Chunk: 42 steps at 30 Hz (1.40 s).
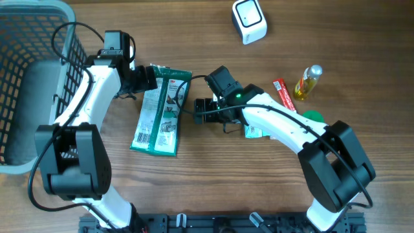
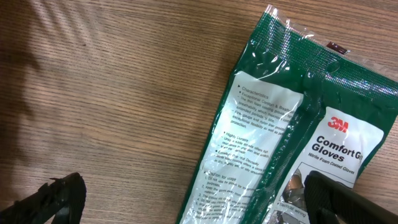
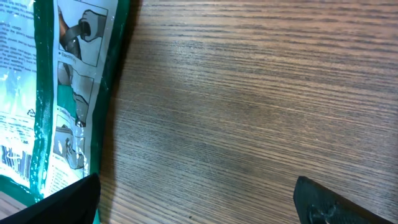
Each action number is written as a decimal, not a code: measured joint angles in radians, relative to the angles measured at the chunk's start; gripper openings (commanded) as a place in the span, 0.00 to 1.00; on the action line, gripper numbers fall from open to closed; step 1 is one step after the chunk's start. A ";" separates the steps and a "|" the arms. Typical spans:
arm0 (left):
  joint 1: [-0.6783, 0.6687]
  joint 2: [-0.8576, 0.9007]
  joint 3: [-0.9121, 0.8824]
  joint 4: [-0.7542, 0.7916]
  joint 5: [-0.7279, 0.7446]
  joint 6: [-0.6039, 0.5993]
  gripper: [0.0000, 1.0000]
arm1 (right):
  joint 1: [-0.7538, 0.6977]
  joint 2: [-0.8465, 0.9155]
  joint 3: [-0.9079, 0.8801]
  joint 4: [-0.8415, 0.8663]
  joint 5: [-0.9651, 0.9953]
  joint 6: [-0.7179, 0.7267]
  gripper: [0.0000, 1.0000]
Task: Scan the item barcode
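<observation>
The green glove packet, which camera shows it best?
The overhead view: it alone shows the whole glove packet, lying flat on the table. The left wrist view shows only one end with the 3M label; the right wrist view catches just the other end with the barcode.

Glossy, crinkled green plastic glove packet (image 2: 280, 112) on matt, grained wooden table (image 2: 112, 93); grey plastic mesh basket (image 1: 26, 39)
</observation>
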State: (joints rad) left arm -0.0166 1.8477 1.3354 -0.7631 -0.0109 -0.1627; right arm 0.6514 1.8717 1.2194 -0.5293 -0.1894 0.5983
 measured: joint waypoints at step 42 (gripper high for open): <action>-0.032 -0.008 -0.257 0.142 0.179 0.101 0.16 | 0.000 0.000 0.000 -0.008 0.000 0.000 1.00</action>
State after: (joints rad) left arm -0.0483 1.8397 1.0779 -0.6216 0.1677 -0.0612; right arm 0.6514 1.8717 1.2194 -0.5377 -0.1898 0.5983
